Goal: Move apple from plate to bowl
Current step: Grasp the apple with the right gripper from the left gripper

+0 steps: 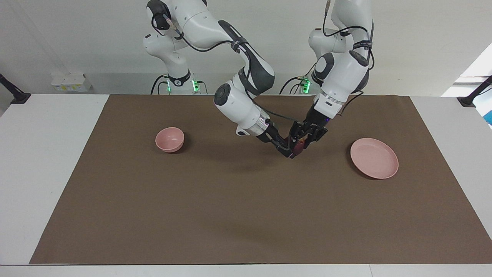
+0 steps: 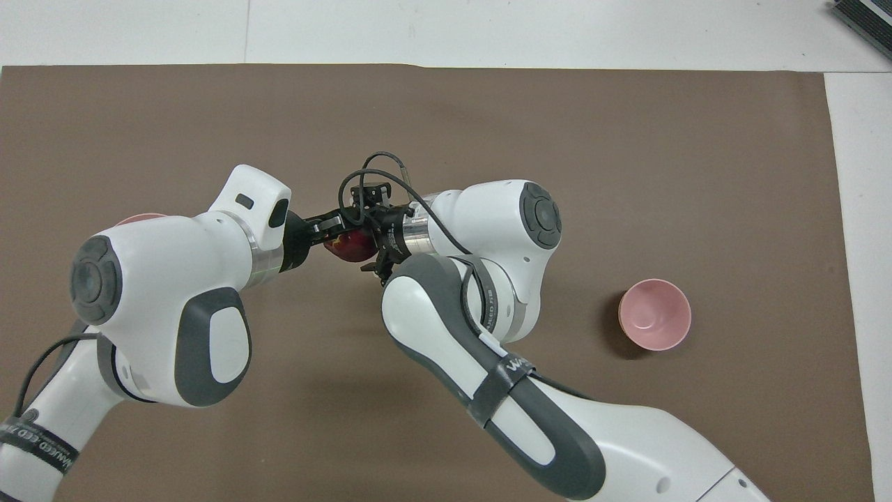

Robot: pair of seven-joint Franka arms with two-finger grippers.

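The dark-red apple hangs in the air over the brown mat, between the plate and the bowl, mostly hidden by both hands. It also shows in the overhead view. My left gripper is shut on the apple from the plate's side. My right gripper is at the apple from the bowl's side, touching or around it. The pale-pink plate lies bare toward the left arm's end; only a sliver of the plate shows from overhead. The small pink bowl stands toward the right arm's end.
A brown mat covers most of the white table. Both arms lean in over the middle of the mat. A small white box sits off the mat at the table's edge nearest the robots, at the right arm's end.
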